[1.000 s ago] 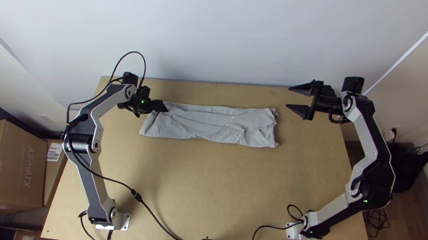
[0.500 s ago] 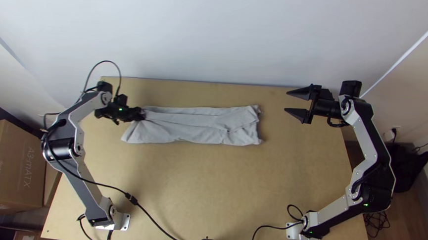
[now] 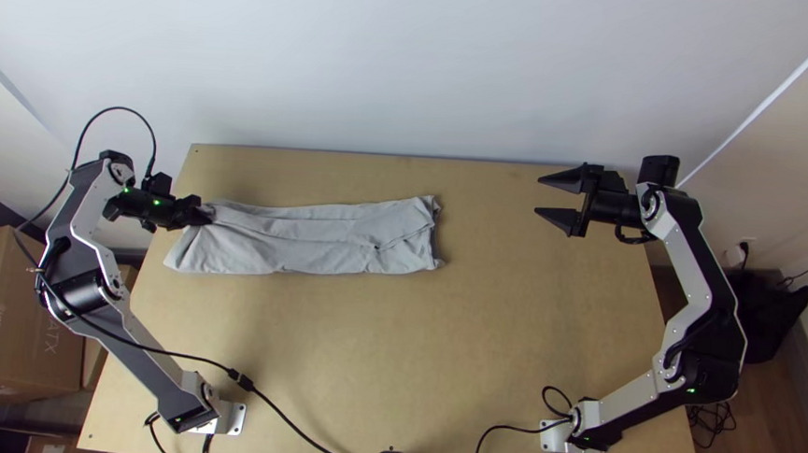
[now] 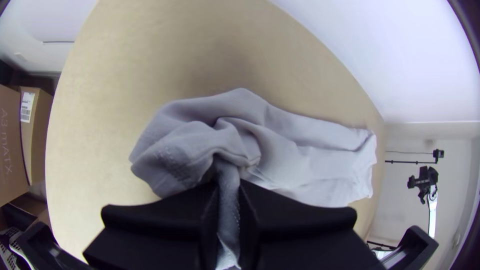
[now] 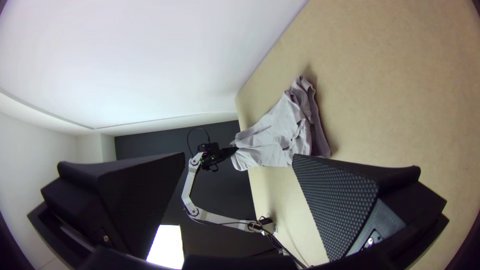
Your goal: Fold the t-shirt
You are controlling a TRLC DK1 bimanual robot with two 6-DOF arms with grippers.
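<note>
Long grey cloth t-shirt: likely positioning; next, release, halve.
Left black gripper: pinching its end.
Right black gripper: spread.

Open tabletop beside the t-shirt

From far away, I saw a light wood desk up against a big white wall. A cream wall stood to the right, over a brown wood floor. A big brown box sat to the left. My right wrist view showed a dark wall and a bright white patch.
</note>
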